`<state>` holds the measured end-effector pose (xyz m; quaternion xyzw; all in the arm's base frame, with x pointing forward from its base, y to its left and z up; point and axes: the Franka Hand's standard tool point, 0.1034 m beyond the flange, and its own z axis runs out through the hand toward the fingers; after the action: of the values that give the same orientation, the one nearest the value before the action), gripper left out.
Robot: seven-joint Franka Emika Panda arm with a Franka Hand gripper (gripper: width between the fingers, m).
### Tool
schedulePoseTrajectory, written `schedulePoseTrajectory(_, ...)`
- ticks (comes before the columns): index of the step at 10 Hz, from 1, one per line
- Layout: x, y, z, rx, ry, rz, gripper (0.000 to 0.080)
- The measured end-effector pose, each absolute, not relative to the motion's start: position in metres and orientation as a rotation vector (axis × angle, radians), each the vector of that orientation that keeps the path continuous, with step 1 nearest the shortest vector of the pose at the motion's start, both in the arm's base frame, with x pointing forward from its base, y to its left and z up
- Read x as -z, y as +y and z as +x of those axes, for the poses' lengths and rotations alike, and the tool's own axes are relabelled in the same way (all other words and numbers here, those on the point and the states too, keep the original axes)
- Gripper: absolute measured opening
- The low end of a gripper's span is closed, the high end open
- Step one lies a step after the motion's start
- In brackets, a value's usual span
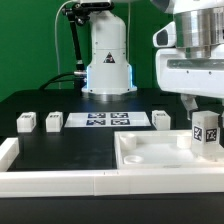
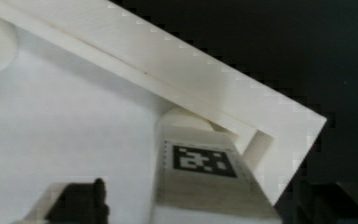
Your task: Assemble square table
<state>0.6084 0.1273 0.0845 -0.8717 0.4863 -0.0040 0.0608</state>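
The square table top (image 1: 150,152) is a white tray with a raised rim at the front right of the exterior view; it fills the wrist view (image 2: 69,120). One white tagged leg (image 1: 205,131) stands upright in the tray's near right corner, also in the wrist view (image 2: 204,160). My gripper (image 1: 199,106) is right above it. In the wrist view the gripper (image 2: 211,205) straddles the leg, open, with a gap between one finger (image 2: 87,203) and the leg. Three more legs lie on the black table: two at the left (image 1: 26,122) (image 1: 53,121) and one behind the tray (image 1: 162,119).
The marker board (image 1: 105,120) lies flat at the back middle, in front of the robot base (image 1: 108,60). Long white border rails (image 1: 55,180) run along the front and left edge of the table.
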Motion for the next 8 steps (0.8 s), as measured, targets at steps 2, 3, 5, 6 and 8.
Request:
schedulePoseTrajectory(2, -0.0841, 0.1307, 0.6073, 0.028, 1.162, -2.789, 0.0642)
schedulePoseTrajectory(3, -0.0831, 0.1284, 0.6068, 0.031, 1.015, -2.850, 0.0642)
schedulePoseTrajectory(5, -0.0816, 0.1237, 0.6065, 0.041, 0.763, -2.933, 0.0648)
schedulePoseTrajectory(6, -0.0815, 0.1236, 0.6064, 0.048, 0.638, -2.964, 0.0649)
schedulePoseTrajectory(8, -0.0814, 0.1237, 0.6063, 0.057, 0.465, -2.998, 0.0649)
